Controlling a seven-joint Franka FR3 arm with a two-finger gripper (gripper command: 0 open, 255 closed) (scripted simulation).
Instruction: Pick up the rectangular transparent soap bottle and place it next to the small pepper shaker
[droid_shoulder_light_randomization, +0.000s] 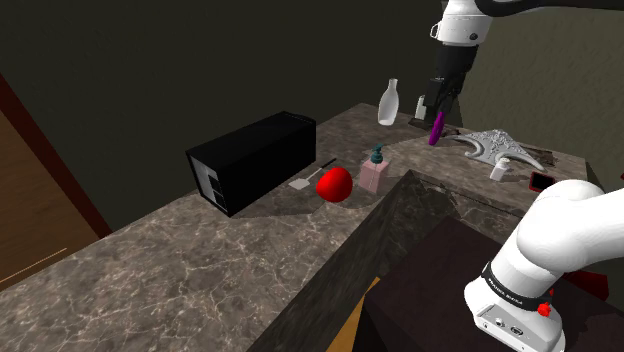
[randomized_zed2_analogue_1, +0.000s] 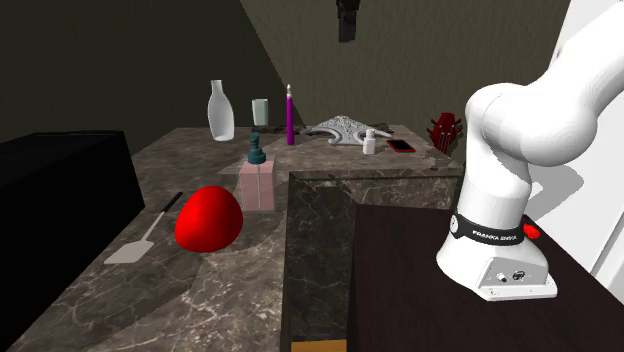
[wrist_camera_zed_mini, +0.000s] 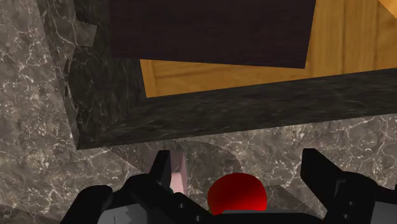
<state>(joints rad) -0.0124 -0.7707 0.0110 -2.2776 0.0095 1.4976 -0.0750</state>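
Observation:
The soap bottle (droid_shoulder_light_randomization: 375, 175) (randomized_zed2_analogue_1: 257, 184) is a pinkish see-through rectangular block with a dark teal pump. It stands upright on the marble counter beside the raised inner corner. The small white pepper shaker (droid_shoulder_light_randomization: 498, 171) (randomized_zed2_analogue_1: 369, 143) stands farther along the counter, next to a silver ornate dish (droid_shoulder_light_randomization: 495, 146) (randomized_zed2_analogue_1: 340, 128). My black gripper (droid_shoulder_light_randomization: 437, 104) (randomized_zed2_analogue_1: 347, 22) (wrist_camera_zed_mini: 203, 177) hangs open high above the counter, holding nothing. In the wrist view the soap bottle (wrist_camera_zed_mini: 177, 170) shows far below, partly hidden behind the left finger.
A red rounded object (droid_shoulder_light_randomization: 334, 184) (randomized_zed2_analogue_1: 209, 218) (wrist_camera_zed_mini: 236, 194) and a spatula (droid_shoulder_light_randomization: 305, 181) (randomized_zed2_analogue_1: 140, 238) lie beside the bottle. A black box (droid_shoulder_light_randomization: 255, 160) stands on the shoulder view's left. A white vase (droid_shoulder_light_randomization: 389, 103), a purple stick (droid_shoulder_light_randomization: 436, 130) and a red flat item (droid_shoulder_light_randomization: 541, 181) stand by the shaker.

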